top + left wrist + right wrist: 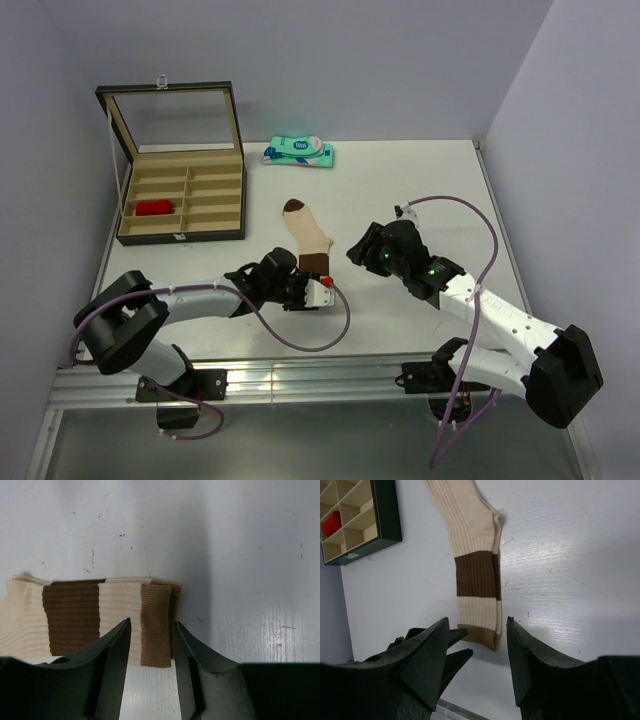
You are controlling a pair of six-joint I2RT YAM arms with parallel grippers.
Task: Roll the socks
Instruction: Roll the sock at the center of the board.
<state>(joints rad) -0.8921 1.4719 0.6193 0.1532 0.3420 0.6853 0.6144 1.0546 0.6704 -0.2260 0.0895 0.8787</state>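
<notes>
The beige sock (308, 238) lies flat mid-table, brown toe at the far end and tan cuff at the near end. My left gripper (310, 278) is open at the cuff. In the left wrist view (151, 626) its fingers straddle the tan cuff band (155, 625) without closing on it. My right gripper (357, 250) is open and empty just right of the sock. In the right wrist view (478, 621) it hovers over the cuff (479, 632), with the left fingers (456, 645) beside it. The red sock (155, 208) sits rolled in a box compartment, also in the right wrist view (332, 522).
An open compartment box (182, 232) with a raised glass lid stands at the back left. A teal-and-white flat packet (298, 152) lies at the back centre. Walls close in the table on the left, back and right.
</notes>
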